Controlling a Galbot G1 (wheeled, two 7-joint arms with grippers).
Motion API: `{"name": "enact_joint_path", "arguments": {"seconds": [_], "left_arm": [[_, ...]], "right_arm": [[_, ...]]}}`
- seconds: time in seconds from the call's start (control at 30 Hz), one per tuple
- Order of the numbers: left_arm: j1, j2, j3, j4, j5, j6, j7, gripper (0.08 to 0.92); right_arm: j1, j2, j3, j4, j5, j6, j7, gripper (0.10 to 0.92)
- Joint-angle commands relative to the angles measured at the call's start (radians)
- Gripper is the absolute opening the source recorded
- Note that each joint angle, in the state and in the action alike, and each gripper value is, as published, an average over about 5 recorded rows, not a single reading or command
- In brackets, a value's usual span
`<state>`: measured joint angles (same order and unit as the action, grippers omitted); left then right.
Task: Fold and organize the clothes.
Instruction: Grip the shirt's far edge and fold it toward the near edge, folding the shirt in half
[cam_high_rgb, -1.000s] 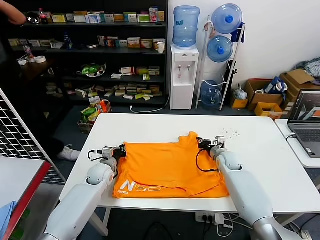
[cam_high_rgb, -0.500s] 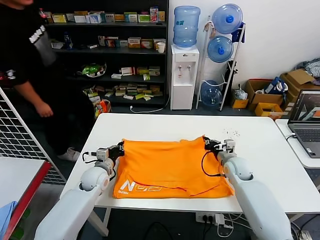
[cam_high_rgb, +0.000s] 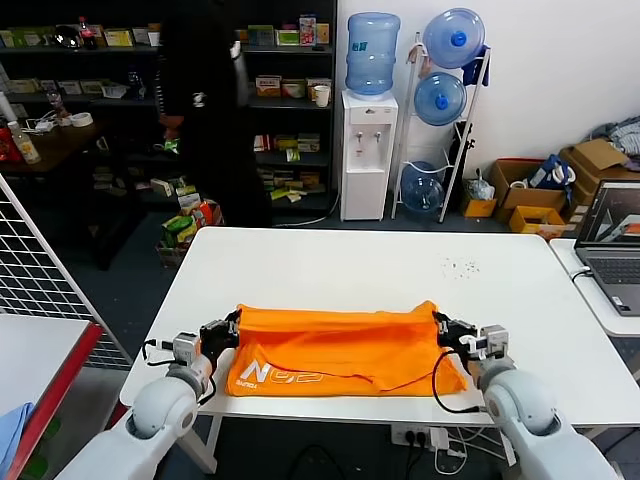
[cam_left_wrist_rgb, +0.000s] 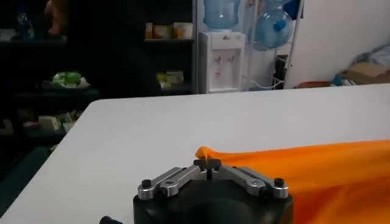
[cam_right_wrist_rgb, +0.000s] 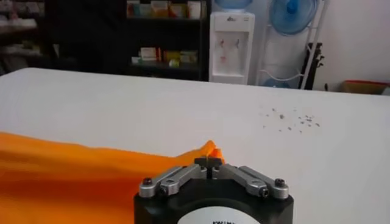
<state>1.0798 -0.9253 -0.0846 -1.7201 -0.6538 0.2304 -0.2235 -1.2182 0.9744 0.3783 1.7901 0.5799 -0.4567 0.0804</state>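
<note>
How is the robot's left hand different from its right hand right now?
The left hand pinches the orange T-shirt at its left corner, above the white lettering; the right hand pinches the right corner, where the cloth is plain. A loose black cable loops beside the right hand's arm; the left hand's arm shows only a small one. Both hands are shut on the shirt's raised edge, low over the white table.

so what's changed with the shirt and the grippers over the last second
Both grippers, left and right, each shut on a far corner of the orange T-shirt, have pulled that edge toward the robot, folding the shirt into a narrower band. A person now stands at the shelves. The near edge with white lettering and the white table stayed as they were.
</note>
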Motion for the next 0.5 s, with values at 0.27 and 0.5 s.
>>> {"name": "enact_joint_path", "arguments": {"seconds": [0.27,0.5], "left_arm": [[0.167,-0.007,-0.001,-0.111,0.099,-0.067,-0.027,0.137],[0.15,-0.028,-0.012,-0.081,0.055,-0.057,-0.03,0.339]], "right_arm": [[-0.236,-0.015,0.077,0.157,-0.062,-0.003,0.014,0.158],[-0.24,-0.001,0.079,0.187,-0.062,0.021,0.021,0.355]]}}
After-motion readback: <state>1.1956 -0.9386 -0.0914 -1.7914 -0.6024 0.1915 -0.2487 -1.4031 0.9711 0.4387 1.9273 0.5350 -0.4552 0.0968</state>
